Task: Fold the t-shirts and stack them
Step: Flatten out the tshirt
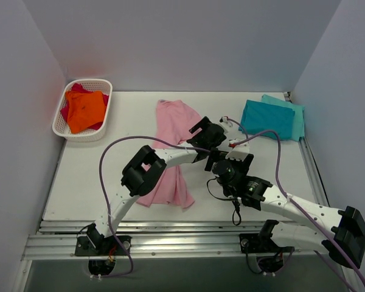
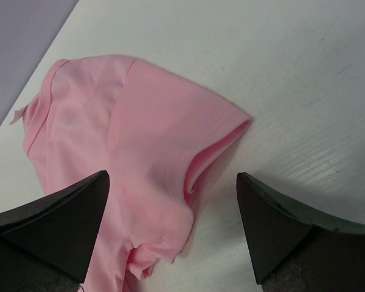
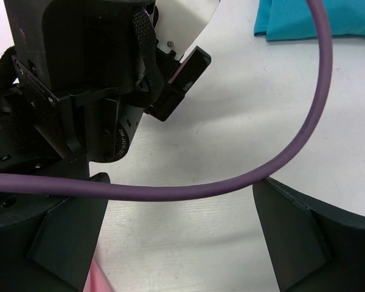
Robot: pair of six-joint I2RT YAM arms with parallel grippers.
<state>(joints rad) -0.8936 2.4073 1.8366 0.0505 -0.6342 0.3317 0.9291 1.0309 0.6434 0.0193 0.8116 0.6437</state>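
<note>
I work inside a box: the white table is closed by pale grey walls on the left, back and right. The near edge carries the metal rails and both arm bases.

The back-left corner is taken by a white plastic lattice basket w/ a crumpled orange cloth on top of a red one. At the back right, close to the table's right edge, lies the folded teal t-shirt on a lighter turquoise t-shirt. Bare table is left betw. the basket and the centre, also in front of the teal pile.

The light pink cotton t-shirt lies long in the middle of the table, from the back toward the near edge, and the left forearm crosses above it.

The left gripper is spread wide. Its two dark fingers stand one on each side of the short sleeve, left finger over pink cloth, right finger over bare table. I cannot tell if they touch.

The right gripper is also spread wide w/ nothing pinched, just beside the left wrist. A purple cable passes across in front of its fingers. Only a small pink bit is seen at its left finger. The teal pile is further out, at the upper right of that view.
</note>
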